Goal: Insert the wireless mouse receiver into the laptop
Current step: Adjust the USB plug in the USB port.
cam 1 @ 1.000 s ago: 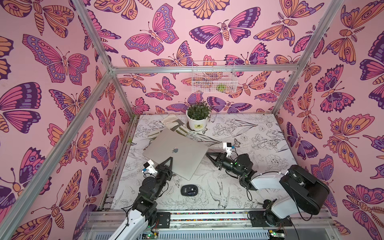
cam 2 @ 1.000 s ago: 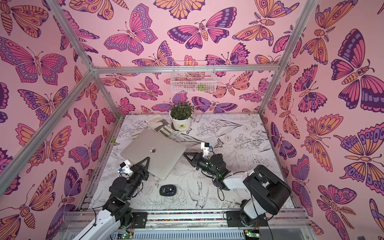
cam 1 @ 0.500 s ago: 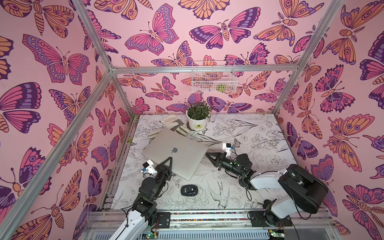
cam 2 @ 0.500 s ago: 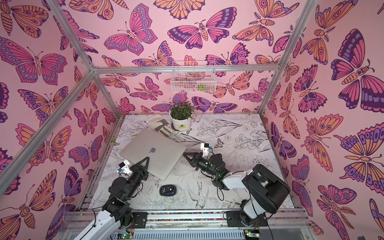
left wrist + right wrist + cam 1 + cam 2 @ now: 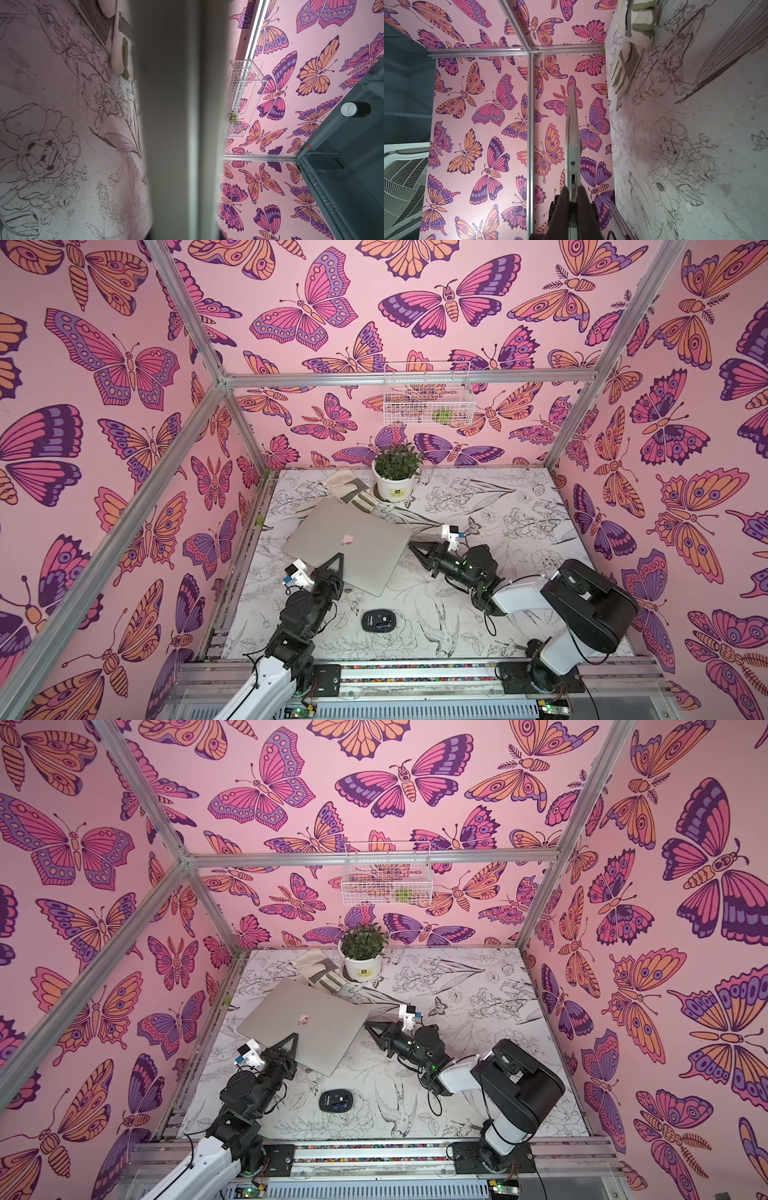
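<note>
The silver-grey laptop (image 5: pixel 349 543) (image 5: pixel 303 1023) is held closed and askew above the table's left middle, pinkish logo up. My left gripper (image 5: pixel 340 556) (image 5: pixel 294 1036) is shut on its near left edge, which fills the middle of the left wrist view as a grey band (image 5: pixel 176 124). My right gripper (image 5: pixel 412 546) (image 5: pixel 368 1026) is shut on its right corner. In the right wrist view its fingers (image 5: pixel 562 207) clamp the thin laptop edge (image 5: pixel 572 135), where small ports show. The wireless mouse receiver is out of view.
A black mouse (image 5: pixel 377 621) (image 5: pixel 336 1100) lies on the floral table near the front. A potted plant (image 5: pixel 395 477) and a pale glove (image 5: pixel 347 491) sit behind the laptop. A white wire basket (image 5: pixel 428 400) hangs on the back wall.
The right arm's elbow has shifted slightly. Both grips on the laptop stay as they were.
</note>
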Robot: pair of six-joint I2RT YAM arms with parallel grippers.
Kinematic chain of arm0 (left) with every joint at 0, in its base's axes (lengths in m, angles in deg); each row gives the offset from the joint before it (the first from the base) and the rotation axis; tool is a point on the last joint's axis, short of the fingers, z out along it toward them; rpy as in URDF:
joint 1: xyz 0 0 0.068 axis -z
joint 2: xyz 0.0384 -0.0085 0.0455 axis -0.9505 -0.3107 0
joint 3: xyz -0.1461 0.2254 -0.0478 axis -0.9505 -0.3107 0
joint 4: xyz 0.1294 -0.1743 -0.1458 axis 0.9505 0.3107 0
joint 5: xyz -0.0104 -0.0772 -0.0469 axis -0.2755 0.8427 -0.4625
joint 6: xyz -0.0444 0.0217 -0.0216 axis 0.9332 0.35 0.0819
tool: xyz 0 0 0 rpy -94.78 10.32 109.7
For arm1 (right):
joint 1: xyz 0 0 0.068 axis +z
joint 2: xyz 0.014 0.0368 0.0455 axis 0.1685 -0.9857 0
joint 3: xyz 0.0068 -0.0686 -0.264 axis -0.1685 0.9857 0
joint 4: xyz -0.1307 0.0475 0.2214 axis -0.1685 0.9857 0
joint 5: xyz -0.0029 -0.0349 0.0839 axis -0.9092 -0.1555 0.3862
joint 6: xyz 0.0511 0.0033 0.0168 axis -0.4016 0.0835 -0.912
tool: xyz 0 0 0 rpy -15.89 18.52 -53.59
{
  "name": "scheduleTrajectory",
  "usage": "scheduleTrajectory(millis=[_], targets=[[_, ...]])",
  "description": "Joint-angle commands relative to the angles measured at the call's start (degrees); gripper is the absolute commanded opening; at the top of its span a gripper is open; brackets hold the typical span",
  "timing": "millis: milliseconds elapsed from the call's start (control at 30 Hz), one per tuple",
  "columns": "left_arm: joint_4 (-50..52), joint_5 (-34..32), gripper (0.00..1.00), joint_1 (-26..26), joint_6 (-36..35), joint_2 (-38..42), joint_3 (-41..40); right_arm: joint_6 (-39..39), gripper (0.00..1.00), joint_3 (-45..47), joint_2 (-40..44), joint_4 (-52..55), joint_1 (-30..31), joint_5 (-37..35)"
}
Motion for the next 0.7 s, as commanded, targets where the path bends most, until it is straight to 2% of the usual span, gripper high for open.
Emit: scheduleTrajectory(millis=[0, 267, 667], targets=[[-2.8, 2.1, 0.0, 0.2, -4.4, 0.6, 0.4, -0.8, 0.0, -3.6, 0.7, -9.5, 0.2, -0.9], [-0.4, 3.9, 0.0, 0.2, -3.7, 1.2, 0.8, -0.1, 0.0, -3.6, 1.1, -9.5, 0.1, 0.1], [-7.8, 12.6, 0.0, 0.2, -3.7, -9.0, 3.1, 2.0, 0.0, -8.1, -1.9, -9.5, 0.1, 7.7]])
